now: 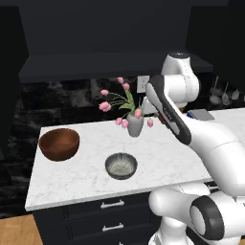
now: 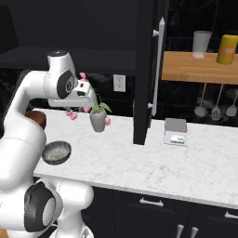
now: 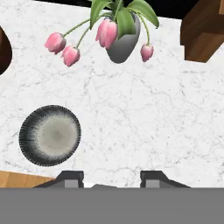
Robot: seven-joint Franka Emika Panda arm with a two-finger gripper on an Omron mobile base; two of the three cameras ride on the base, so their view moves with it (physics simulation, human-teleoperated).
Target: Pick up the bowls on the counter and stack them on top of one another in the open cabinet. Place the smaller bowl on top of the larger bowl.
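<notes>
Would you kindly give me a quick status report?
Claw open, empty, above counter. Small dark grey speckled bowl and reddish-brown wooden bowl unstacked. Grey tulip vase nearby.

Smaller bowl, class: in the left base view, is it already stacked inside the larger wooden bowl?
No. The smaller bowl sits by itself on the counter, apart from the larger bowl.

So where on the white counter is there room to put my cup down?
The biggest bare patch of counter runs from the flower vase to the small grey box. There is also room along the front edge beside the small grey bowl. It gets crowded at the left end, where the brown bowl, the grey bowl and the vase sit near each other.
</notes>
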